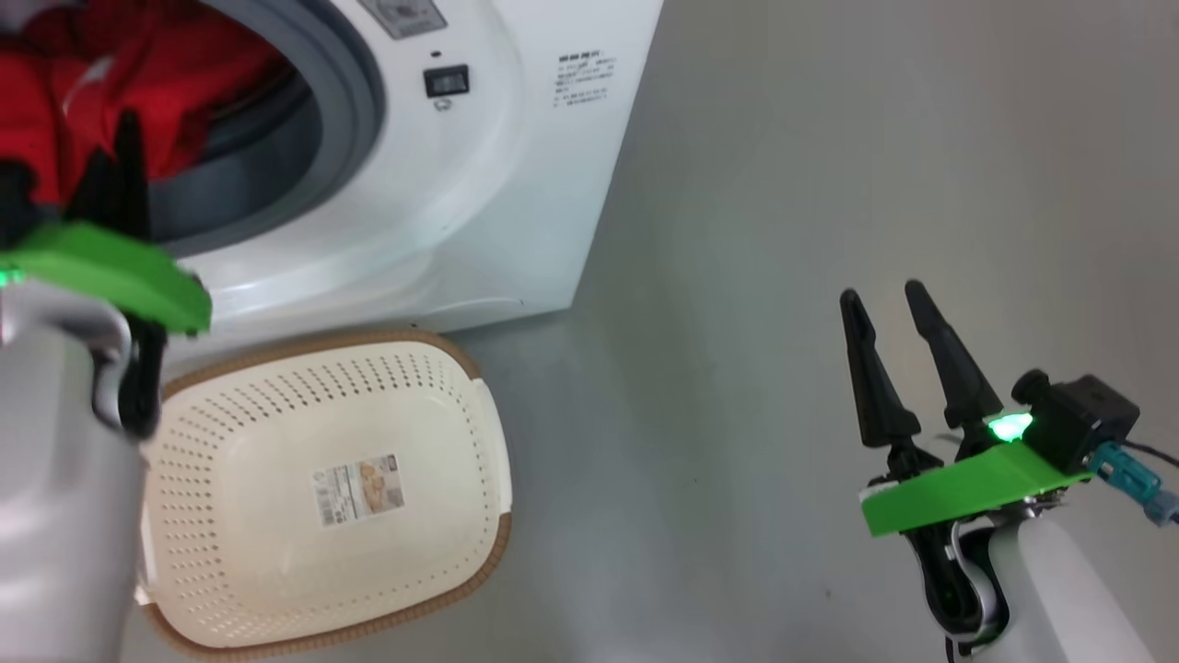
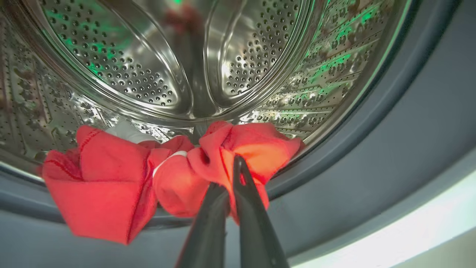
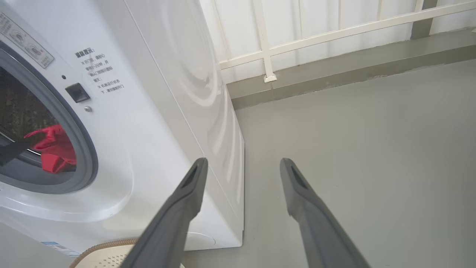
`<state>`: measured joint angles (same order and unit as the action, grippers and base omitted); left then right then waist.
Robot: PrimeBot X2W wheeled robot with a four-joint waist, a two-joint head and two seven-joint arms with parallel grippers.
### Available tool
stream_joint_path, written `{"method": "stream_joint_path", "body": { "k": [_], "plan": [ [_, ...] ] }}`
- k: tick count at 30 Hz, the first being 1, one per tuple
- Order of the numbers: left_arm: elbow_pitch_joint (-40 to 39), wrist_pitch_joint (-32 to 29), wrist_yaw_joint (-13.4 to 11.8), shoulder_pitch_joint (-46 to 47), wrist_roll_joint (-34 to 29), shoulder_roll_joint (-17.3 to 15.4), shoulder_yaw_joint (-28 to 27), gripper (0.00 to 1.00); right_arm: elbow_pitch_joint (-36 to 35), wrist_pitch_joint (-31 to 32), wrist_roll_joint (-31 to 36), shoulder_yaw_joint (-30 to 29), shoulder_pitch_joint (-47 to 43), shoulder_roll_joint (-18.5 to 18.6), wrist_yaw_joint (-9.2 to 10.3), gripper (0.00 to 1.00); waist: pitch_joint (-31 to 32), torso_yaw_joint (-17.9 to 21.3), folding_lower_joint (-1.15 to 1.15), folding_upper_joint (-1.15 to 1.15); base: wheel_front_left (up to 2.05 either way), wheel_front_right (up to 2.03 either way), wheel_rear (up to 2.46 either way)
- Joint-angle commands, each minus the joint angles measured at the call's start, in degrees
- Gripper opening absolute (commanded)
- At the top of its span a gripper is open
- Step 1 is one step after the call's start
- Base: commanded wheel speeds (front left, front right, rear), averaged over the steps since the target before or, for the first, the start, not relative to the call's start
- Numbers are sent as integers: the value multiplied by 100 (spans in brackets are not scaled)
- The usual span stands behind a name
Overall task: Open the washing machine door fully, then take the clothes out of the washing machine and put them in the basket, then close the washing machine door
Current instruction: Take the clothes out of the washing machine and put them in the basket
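The basket (image 1: 276,405) is sitting on the grey floor (image 1: 783,276), just in front of the washing machine (image 1: 516,184). Off to its right, the right fingers (image 1: 870,368) are hanging spread apart above the floor, well clear of the machine. Further in, the left fingers (image 2: 241,178) are pinching together on the red clothes (image 2: 111,178), which are spilling over the drum's lip onto the grey rubber ring (image 2: 372,149). Behind them the steel drum (image 2: 148,56) is gleaming.
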<state>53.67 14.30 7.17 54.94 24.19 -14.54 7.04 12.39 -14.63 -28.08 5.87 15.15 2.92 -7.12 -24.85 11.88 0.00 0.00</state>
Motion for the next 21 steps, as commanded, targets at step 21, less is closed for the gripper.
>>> {"method": "stream_joint_path", "body": {
  "k": [21],
  "plan": [
    [-4013, 70, 31, -2867, -761, 776, -1675, 0, -45, -37, 269, -205, -717, -4, -36, 100, 1015, -516, 0, 0, 0, 0, 0]
  ]
}}
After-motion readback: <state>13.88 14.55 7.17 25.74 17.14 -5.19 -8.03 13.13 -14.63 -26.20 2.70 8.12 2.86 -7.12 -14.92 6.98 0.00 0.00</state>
